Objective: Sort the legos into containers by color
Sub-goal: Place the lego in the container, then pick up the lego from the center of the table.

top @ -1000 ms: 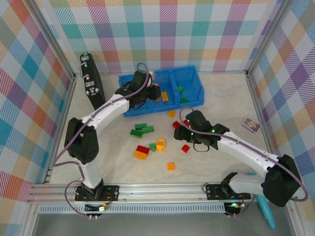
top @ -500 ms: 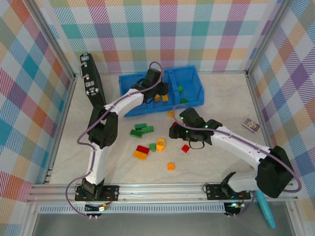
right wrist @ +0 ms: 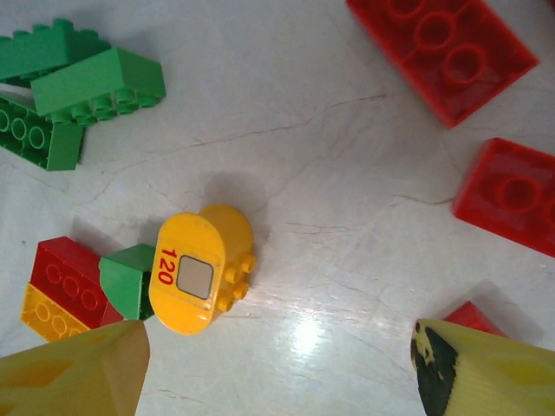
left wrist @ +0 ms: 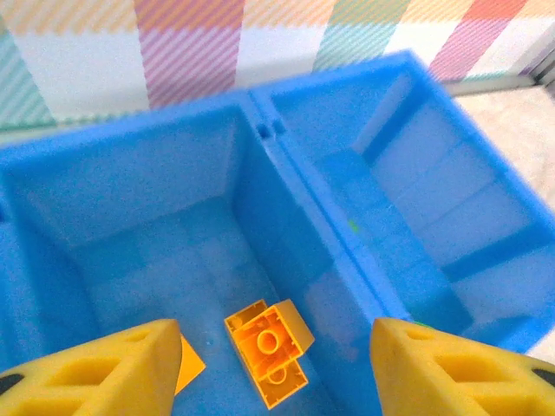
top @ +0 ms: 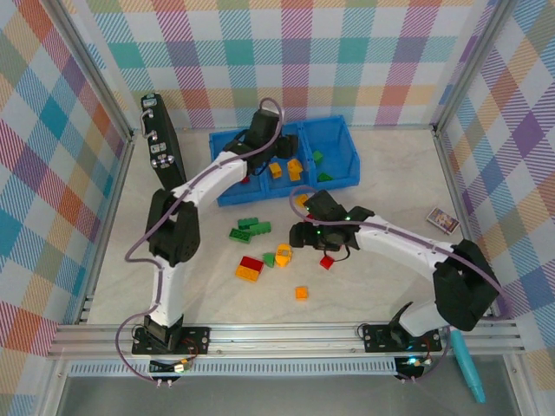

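While our left end effector (left wrist: 273, 342) hangs open and empty over the middle bin (left wrist: 173, 182), where an orange brick (left wrist: 267, 345) lies, our right end effector (right wrist: 277, 347) hangs open and empty over the tabletop (right wrist: 347, 173), near a yellow brick (right wrist: 199, 273). That brick sits left of the gap's middle, so we think a finger could bump it or grab the green bit (right wrist: 126, 279) touching it. Up close we read "120" on it. From the top we see green bricks (top: 318, 158) in the right bin (top: 349, 139).
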Controlling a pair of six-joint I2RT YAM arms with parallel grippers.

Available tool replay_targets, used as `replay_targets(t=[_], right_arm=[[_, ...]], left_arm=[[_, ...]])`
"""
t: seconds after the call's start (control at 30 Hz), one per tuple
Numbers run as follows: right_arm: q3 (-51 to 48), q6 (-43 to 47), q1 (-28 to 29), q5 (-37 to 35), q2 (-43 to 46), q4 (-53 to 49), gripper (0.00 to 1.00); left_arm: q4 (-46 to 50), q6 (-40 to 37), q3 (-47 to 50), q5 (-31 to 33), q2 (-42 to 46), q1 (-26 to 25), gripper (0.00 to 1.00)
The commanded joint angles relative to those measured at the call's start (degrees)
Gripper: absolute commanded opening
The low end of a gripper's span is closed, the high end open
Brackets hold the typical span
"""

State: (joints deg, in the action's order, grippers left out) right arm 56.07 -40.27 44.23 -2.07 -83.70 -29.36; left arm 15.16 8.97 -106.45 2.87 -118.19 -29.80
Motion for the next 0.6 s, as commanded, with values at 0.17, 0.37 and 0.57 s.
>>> replay_targets(t=[0.17,0.37,0.57], right_arm=[[6.3,-3.7,3.0,2.3,-7.3,1.1,0.81],[10.3,-3.9,4.9,2.1,-12.6,-1.0,0.82],[13.0,-4.1,6.3,2.2,-17.1,-1.9,0.82]], left_arm=[[0.3,-5.7,9.3,6.8,24.3,0.5,0.65],[2.0,-5.0,19.2,9.2,39.9,0.9,0.70],[5.9,-5.5,25.7,17.0,52.4,1.2,0.70]])
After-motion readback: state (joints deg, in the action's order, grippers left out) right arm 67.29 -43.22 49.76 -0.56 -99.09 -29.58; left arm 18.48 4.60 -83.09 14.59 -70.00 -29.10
